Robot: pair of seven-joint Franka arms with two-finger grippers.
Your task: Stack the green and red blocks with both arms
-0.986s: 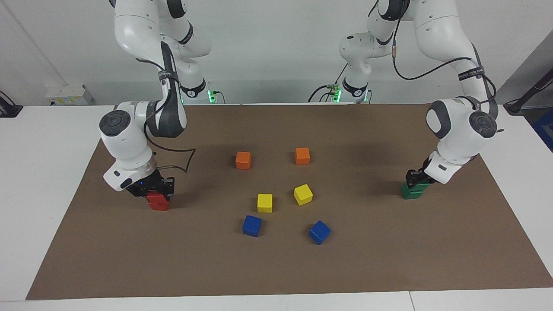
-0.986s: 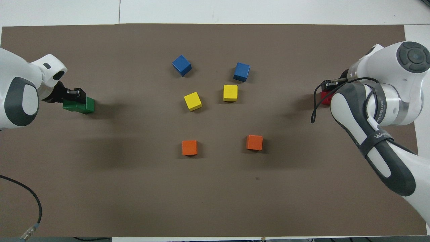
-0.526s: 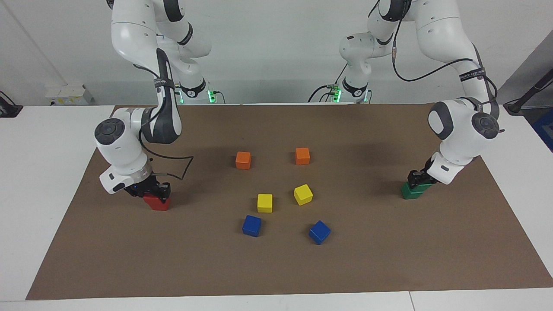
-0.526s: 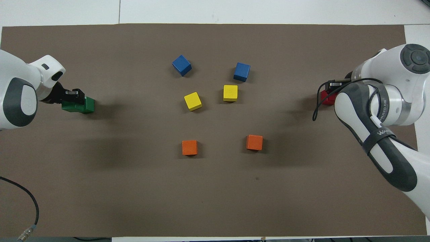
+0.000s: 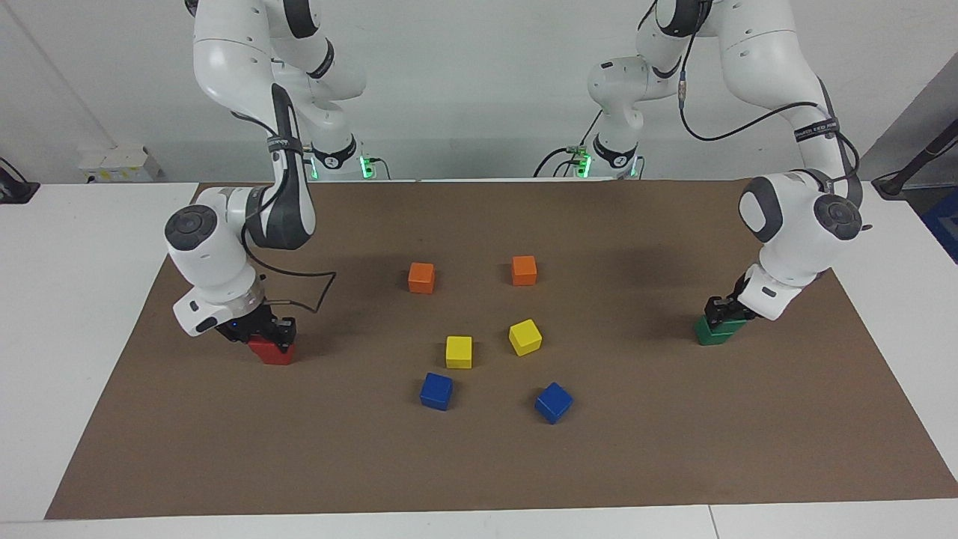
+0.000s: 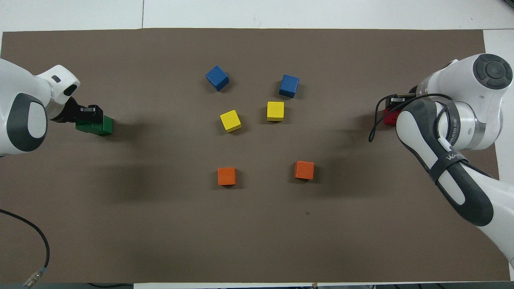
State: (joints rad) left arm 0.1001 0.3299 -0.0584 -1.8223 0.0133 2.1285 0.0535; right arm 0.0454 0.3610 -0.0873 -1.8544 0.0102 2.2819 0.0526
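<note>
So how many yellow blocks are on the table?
2. One yellow block and a tilted second yellow block sit side by side mid-table, farther from the robots than the orange blocks, nearer than the blue ones. None seem hidden.

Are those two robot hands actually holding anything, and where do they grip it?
The left gripper grips the upper green block, the right gripper the upper red block, each by its upper sides.
</note>
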